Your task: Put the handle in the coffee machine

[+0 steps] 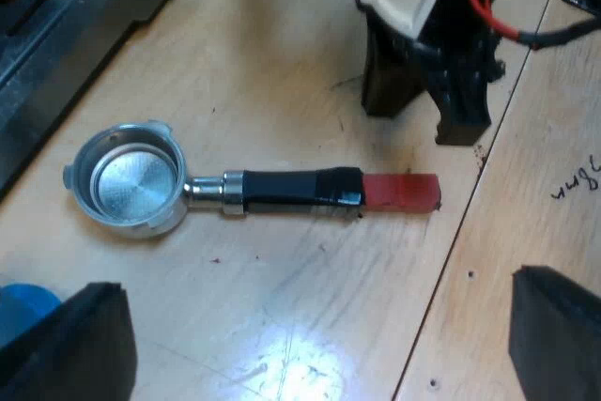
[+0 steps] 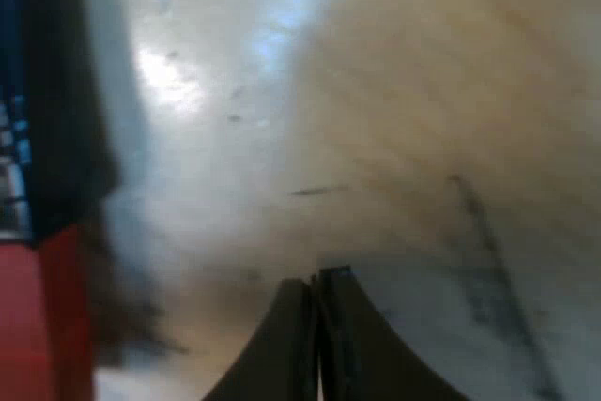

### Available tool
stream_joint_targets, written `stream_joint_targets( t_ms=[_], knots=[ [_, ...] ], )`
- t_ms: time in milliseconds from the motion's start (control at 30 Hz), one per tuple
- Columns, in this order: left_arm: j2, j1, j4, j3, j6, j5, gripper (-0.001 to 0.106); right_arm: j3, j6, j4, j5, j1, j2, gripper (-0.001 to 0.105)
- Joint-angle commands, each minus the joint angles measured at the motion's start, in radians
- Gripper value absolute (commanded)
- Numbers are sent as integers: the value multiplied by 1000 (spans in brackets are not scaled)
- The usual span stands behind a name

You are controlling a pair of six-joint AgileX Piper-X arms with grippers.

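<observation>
Left wrist view. Espresso machine (image 1: 56, 16): dark front edge, standing on the wooden desk (image 1: 282, 63). Portafilter (image 1: 131, 180) lies flat and loose on the desk, near the machine but apart from it. Its basket opening faces up and the bare metal floor is visible. Its handle (image 1: 291, 190) is black and finishes in the red end (image 1: 402, 192), which points away from the machine. Blue object (image 1: 19, 302) is partly hidden behind one finger; cannot tell what it is. Left end effector (image 1: 315, 326) hovers above the desk near the handle, fingers (image 1: 70, 349) spread wide, holding nothing. Right end effector (image 1: 424, 124) is down at the desk, just beside the red end. Pen marks (image 1: 575, 180) on the desk.

Right wrist view. Right end effector fingers (image 2: 291, 345) are pressed together with only a thin seam between them, nothing gripped. The red end lies close by on the desk.
</observation>
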Motion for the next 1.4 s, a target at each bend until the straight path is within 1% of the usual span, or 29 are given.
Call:
stream_joint_targets(
  t_ms=[33,67,133,233,333,400,500,600,667,767,833,933,1033,1133,1167,1300,1333,1400],
  knots=[
    [0,-5,18,-6,-10,-5,82,-3,18,-16,-33,3,6,0],
    [0,-5,33,-6,-10,-33,82,-3,20,-33,-33,3,6,0],
    [0,-5,55,-6,-10,-64,82,-3,32,-62,-58,3,8,0],
    [0,-5,58,-6,-10,-69,82,-3,44,-90,-101,3,25,0],
    [0,-5,63,-6,-10,-69,82,-3,53,-115,-124,3,45,0],
    [0,-5,84,-6,-10,-69,82,-3,73,-151,-166,5,67,0],
    [0,-5,117,-6,-10,-69,82,-3,81,-192,-187,28,82,0],
    [0,-5,137,-6,-10,-71,82,-3,87,-239,-183,75,82,0],
    [0,-5,141,-6,-10,-85,82,-3,98,-259,-180,103,87,0],
    [0,-5,149,-6,-27,-92,82,-5,141,-306,-181,139,102,0],
    [0,-5,175,-24,-33,-90,82,-10,174,-347,-181,163,122,0],
    [0,-5,196,-48,-33,-90,82,-26,194,-408,-181,193,164,0],
    [0,-5,212,-69,-33,-90,82,-36,205,-423,-181,200,182,0],
    [0,-5,214,-76,-33,-92,82,-77,229,-462,-181,210,232,0],
    [0,-5,217,-76,-33,-92,82,-133,246,-523,-181,210,291,0],
    [0,-5,230,-76,-33,-92,82,-188,251,-562,-181,210,341,0],
    [0,-5,243,-76,-33,-92,82,-231,251,-584,-178,210,379,0],
    [0,-5,257,-82,-33,-92,82,-271,251,-604,-158,210,412,0]
  ],
)
